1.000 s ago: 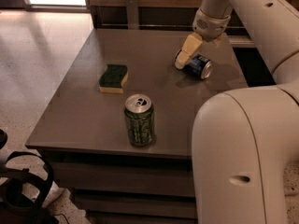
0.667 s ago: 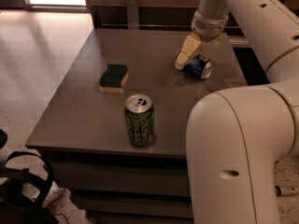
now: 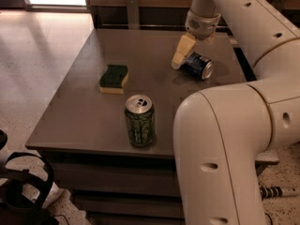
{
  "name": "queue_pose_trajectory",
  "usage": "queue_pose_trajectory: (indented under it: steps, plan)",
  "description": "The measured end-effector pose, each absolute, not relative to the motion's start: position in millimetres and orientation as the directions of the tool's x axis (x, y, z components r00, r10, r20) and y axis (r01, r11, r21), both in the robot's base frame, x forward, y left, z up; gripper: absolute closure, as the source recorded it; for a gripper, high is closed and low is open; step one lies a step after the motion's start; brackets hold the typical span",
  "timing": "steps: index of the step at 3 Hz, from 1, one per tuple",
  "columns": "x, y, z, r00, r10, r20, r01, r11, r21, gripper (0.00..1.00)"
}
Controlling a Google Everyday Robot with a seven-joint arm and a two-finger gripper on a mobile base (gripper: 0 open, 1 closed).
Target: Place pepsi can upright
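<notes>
Dark blue aluminium with white and light-blue markings, the pepsi can (image 3: 199, 65) lies on its side on the grey table (image 3: 75, 121), in the far right part of the top. Its round wall rests on the surface, so it is not upright. One silver end faces near and right, and the body runs back from it toward the far left. A faint shadow spreads on the table around it.

The gripper (image 3: 184, 54) hangs from the white wrist (image 3: 202, 22) over that same far right area. Its cream-coloured lower part slants down to the tabletop just left of the can, by the can's far-left end. It sits close against the can, but I cannot tell whether the two touch. The gripper is spread wide, though the wrist and the can hide part of it. The can sits on the table, not lifted.

A green patterned can (image 3: 139, 121) stands upright close to the near edge, its silver top and tab showing, well apart from the pepsi can. A sponge (image 3: 114, 78) with a dark green top and a yellow underside lies flat left of the middle, between the green can and the far edge. The arm (image 3: 225, 144), in bulky white links, fills the near right and covers that corner of the table. Pale speckled floor (image 3: 33, 55) shows to the left.
</notes>
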State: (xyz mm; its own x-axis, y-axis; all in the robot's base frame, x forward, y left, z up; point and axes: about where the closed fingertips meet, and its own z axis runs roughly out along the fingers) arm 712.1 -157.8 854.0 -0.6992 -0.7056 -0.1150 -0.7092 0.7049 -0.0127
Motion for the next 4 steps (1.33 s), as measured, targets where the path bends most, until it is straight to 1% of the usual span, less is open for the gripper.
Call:
queue_pose_trajectory:
  steps: [2, 3, 4]
  plan:
    - [710.6, -165.1, 845.6, -0.712, -0.697, -0.085, -0.699, 0.715, -0.009, 0.0]
    - [707.5, -170.3, 842.3, -0.73, -0.679, -0.075, -0.681, 0.732, 0.001, 0.0]
    - [704.7, -171.4, 844.1, -0.767, -0.637, -0.078, -0.64, 0.768, 0.016, 0.0]
